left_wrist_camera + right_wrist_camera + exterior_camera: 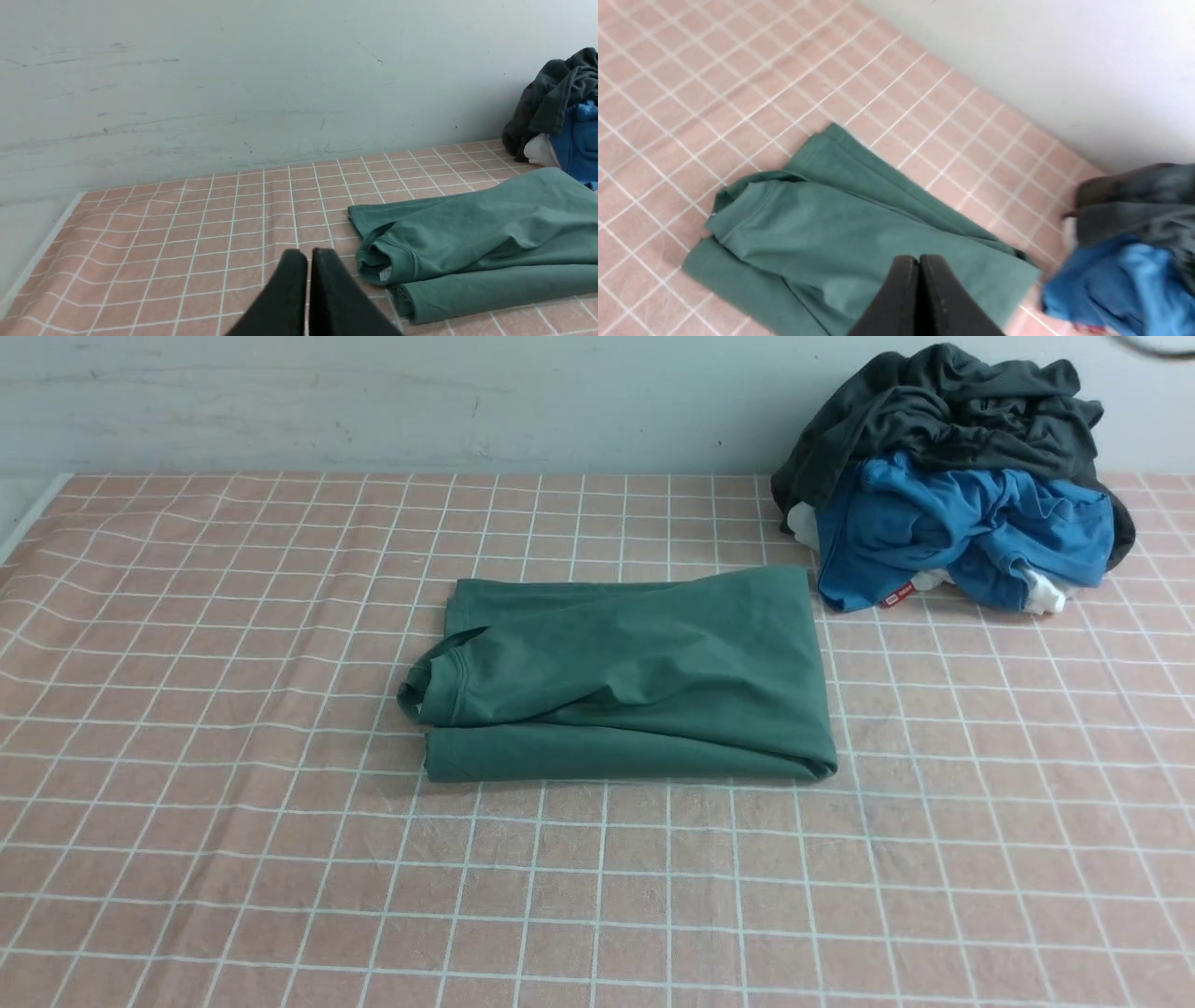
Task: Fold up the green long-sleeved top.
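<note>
Closed and empty, each end effector (306, 256) (919, 261) hangs clear of the green top (635, 681), lying mid-frame, sleeves seemingly tucked in, body gathered, a final fold probably left.

Counter (597, 896) covered in a pinkish-brown cloth with a pale grid, rippled at the left. The green long-sleeved top (635, 663) lies folded into a rough rectangle near the middle; at the far right sits a heap of dark grey (962, 415) and bright blue garments (971, 523).
</note>
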Available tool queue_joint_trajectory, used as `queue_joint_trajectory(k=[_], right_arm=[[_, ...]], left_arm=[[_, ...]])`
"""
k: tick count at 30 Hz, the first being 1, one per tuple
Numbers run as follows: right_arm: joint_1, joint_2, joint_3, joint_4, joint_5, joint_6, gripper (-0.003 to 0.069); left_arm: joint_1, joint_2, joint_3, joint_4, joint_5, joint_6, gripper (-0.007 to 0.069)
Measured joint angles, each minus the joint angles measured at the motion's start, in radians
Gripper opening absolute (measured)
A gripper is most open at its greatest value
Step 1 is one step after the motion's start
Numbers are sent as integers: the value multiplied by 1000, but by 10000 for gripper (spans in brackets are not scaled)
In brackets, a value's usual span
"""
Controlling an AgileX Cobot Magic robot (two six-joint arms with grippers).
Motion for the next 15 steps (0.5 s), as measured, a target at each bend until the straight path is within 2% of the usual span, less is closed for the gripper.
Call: queue_joint_trajectory(k=[5, 7, 8, 10, 11, 12, 13, 15], right_arm=[[-2, -271, 352, -36, 3, 14, -13], [-2, -393, 552, -39, -66, 46, -13], [-2, -393, 572, -39, -66, 46, -13], [-2, -596, 868, -47, -286, 102, -13], [-2, -596, 889, -47, -286, 106, -13], [-2, -721, 1057, -49, -441, 140, -13], [-2, -734, 1099, -50, -459, 149, -13], [-2, -894, 1365, -52, -711, 202, -13]], left_arm=[[-1, 0, 0, 58, 0, 0, -1], [-1, 0, 0, 75, 0, 0, -1], [-1, 0, 0, 76, 0, 0, -1], [-1, 0, 0, 84, 0, 0, -1], [-1, 0, 0, 84, 0, 0, -1], [-1, 0, 0, 84, 0, 0, -1], [-1, 0, 0, 84, 0, 0, -1], [-1, 0, 0, 87, 0, 0, -1]])
